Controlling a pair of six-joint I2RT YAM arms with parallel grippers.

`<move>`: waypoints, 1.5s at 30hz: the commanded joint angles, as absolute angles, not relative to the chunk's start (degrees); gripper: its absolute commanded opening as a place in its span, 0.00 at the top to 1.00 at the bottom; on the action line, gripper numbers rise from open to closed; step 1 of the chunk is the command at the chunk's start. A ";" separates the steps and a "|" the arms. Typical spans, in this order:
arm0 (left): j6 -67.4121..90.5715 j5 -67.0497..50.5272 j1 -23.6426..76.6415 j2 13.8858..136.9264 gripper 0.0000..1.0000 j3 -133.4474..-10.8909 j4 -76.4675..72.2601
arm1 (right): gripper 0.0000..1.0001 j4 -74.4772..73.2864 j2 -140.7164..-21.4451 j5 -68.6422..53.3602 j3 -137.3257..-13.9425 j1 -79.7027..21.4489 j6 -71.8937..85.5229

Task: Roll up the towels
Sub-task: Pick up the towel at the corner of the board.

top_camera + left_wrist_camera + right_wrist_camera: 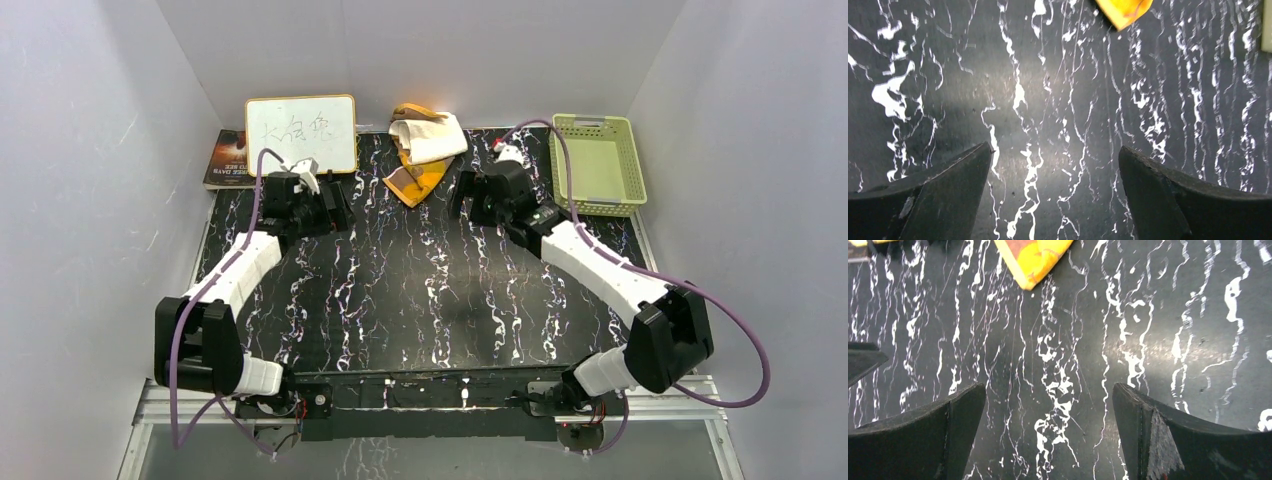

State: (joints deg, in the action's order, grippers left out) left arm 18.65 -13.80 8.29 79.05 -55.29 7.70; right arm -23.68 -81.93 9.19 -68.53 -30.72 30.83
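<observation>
Top external: towels heaped at far edge of the surface, unrolled.
Left end effector and right end effector gape empty; heap lies farther, between them, right seemingly nearer.

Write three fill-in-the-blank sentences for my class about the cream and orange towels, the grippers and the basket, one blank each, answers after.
1. The cream towel lies on top of the ____ one.
2. The left gripper and the right gripper are both ____, with nothing between their fingers.
3. The basket stands in the far ____ corner of the table.

Missing words: orange; open; right.
</observation>
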 commanded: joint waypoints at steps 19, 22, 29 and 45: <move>20.58 -30.07 7.80 58.47 0.02 -52.94 16.04 | 0.03 -24.15 -111.82 0.96 -101.66 -27.18 12.68; 17.03 -28.95 7.82 58.67 0.02 -55.43 20.07 | 0.03 -28.01 -121.75 2.10 -113.28 -27.20 10.72; 11.32 -27.18 7.78 57.14 0.02 -56.67 28.56 | 0.04 -20.94 -137.67 3.69 -127.32 -27.30 5.86; 6.33 -25.03 7.77 55.17 0.02 -55.44 34.25 | 0.09 -2.59 -149.48 10.84 -129.30 -27.33 8.24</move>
